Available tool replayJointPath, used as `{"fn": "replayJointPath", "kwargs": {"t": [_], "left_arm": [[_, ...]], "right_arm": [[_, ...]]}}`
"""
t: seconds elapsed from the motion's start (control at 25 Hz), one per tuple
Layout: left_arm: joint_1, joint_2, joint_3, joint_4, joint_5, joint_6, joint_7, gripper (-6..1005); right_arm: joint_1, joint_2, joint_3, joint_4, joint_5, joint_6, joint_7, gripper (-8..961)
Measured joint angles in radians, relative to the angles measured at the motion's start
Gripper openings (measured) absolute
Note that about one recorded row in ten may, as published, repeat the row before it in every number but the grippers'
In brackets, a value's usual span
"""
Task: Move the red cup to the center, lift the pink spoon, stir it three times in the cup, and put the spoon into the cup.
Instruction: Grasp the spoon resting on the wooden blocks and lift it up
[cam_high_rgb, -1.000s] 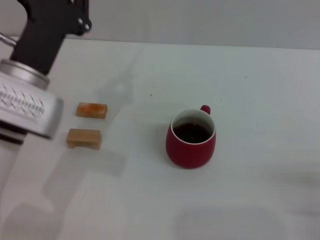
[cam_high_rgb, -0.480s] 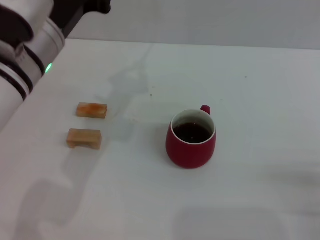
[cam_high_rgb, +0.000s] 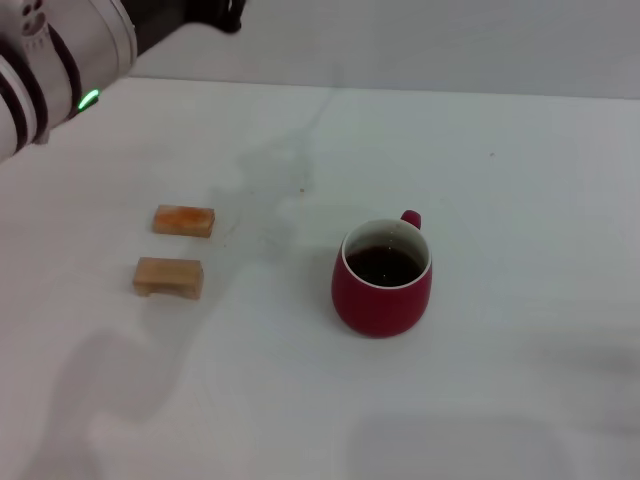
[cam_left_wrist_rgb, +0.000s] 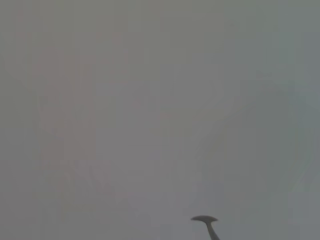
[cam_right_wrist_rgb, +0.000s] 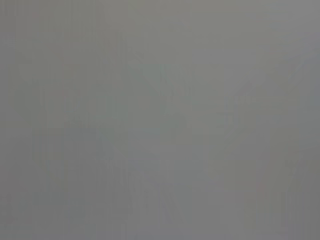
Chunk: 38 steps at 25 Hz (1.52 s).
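Observation:
The red cup (cam_high_rgb: 382, 277) stands upright near the middle of the white table (cam_high_rgb: 500, 180), with dark liquid inside and its small handle at the far side. My left arm (cam_high_rgb: 60, 50) is raised high at the far left; its dark wrist end (cam_high_rgb: 190, 15) runs off the frame's top, so the gripper itself is out of the head view. Only the grey metal bowl and a bit of neck of the pink spoon (cam_left_wrist_rgb: 204, 220) show, in the left wrist view, in the air against a blank background, well away from the cup. The right gripper is out of view.
Two tan wooden blocks (cam_high_rgb: 183, 220) (cam_high_rgb: 168, 277) lie one behind the other on the table's left part, well left of the cup. The arm's shadow falls across the table between blocks and cup. The right wrist view is blank grey.
My left arm has swung a little to the right, sinking slightly. Its shadow has shifted. Cup and blocks have not moved.

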Motion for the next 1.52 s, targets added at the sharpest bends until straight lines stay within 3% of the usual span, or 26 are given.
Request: {"fn": "replayJointPath", "kwargs": {"t": [0.12,0.32,0.6,0.64,1.52], "left_arm": [[-0.012,-0.013,-0.015,0.012,-0.001,-0.079,0.048,178],[-0.072,-0.013,-0.044,0.022,-0.034,-0.246,0.139,178],[-0.101,-0.015,-0.161,0.028,-0.314,-0.402,0.348,178],[-0.113,-0.015,-0.211,0.033,-0.372,-0.458,0.376,179],[-0.112,-0.017,-0.229,0.051,-0.38,-0.509,0.422,179]], "right_arm": [[-0.002,0.0,0.0,0.0,0.002,-0.001,0.0,0],[-0.003,0.0,0.0,-0.008,0.007,-0.012,0.0,0],[-0.012,0.0,0.001,-0.011,0.008,-0.03,0.0,0],[-0.013,0.0,0.001,-0.011,0.008,-0.035,0.0,0],[-0.026,0.001,0.032,-0.034,0.014,-0.072,0.0,0]]}}
